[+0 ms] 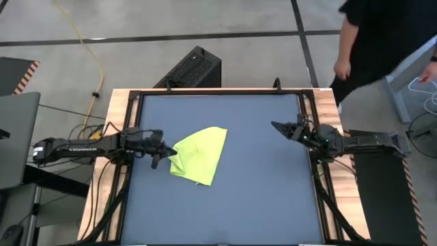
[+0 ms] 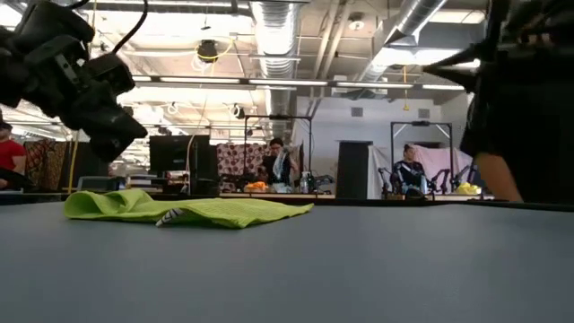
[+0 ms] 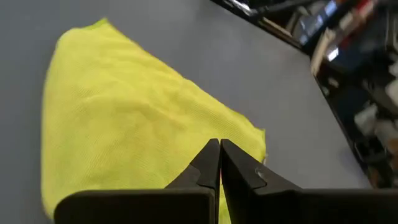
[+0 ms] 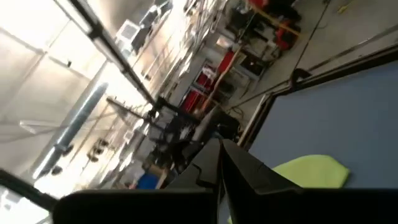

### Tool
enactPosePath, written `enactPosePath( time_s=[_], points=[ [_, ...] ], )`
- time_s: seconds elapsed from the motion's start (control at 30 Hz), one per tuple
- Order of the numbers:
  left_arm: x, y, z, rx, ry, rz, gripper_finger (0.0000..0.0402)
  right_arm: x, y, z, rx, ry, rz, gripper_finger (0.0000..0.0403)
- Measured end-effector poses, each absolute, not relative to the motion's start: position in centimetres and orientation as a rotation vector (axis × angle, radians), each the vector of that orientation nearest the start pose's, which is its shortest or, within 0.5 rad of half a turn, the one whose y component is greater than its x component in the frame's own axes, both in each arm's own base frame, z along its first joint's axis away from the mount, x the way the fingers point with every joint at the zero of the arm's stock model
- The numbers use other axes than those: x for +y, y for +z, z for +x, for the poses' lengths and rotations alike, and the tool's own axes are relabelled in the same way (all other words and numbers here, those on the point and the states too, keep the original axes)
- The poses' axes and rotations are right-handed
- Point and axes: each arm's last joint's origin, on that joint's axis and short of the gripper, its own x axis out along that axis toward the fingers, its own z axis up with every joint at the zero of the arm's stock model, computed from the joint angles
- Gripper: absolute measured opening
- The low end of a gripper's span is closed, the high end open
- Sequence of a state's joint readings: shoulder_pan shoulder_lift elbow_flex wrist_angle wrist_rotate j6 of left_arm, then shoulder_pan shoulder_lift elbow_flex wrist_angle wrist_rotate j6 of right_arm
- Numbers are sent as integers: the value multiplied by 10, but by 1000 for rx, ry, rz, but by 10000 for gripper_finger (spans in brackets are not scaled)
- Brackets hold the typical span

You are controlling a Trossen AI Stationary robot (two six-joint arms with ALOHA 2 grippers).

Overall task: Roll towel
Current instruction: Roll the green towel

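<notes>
The lime-green towel (image 1: 199, 154) lies folded left of the mat's (image 1: 259, 191) centre. Left gripper (image 1: 158, 152), fingers together, hovers at its left edge; right gripper (image 1: 280, 127), nearly closed, is moving at far right. An empty pinch could merely drag the cloth.

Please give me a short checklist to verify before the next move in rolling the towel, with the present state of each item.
1. Towel lies fully on the table mat: ok.
2. Towel is spread flat for rolling: not ok, it lies folded in a rough triangle.
3. Left gripper is at the towel's edge: ok.
4. Left jaws empty, shut: ok, no cloth between them.
5. Right gripper clear of the towel: ok, it is moving near the right edge, jaws shut.
6. Person is clear of the table: ok.
</notes>
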State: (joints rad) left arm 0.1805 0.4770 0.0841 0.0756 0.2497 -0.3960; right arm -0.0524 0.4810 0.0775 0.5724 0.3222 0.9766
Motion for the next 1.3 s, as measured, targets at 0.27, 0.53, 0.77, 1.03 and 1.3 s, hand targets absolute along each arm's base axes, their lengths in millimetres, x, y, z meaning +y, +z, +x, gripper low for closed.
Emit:
enactPosePath(
  time_s=[0.27,0.53,0.77,1.03,1.3],
  points=[
    [6,185,140,533,-81,-213,0,12,235,199,-128,-227,746,42],
    [-5,185,149,585,-161,-107,0,45,241,280,70,-142,540,42],
    [-18,185,156,571,-145,-163,0,51,229,319,251,-130,432,42],
    [-48,195,176,524,-51,-233,0,42,223,330,288,-102,382,42],
    [-82,204,221,582,5,-139,0,31,224,331,296,-80,291,43]
  ],
)
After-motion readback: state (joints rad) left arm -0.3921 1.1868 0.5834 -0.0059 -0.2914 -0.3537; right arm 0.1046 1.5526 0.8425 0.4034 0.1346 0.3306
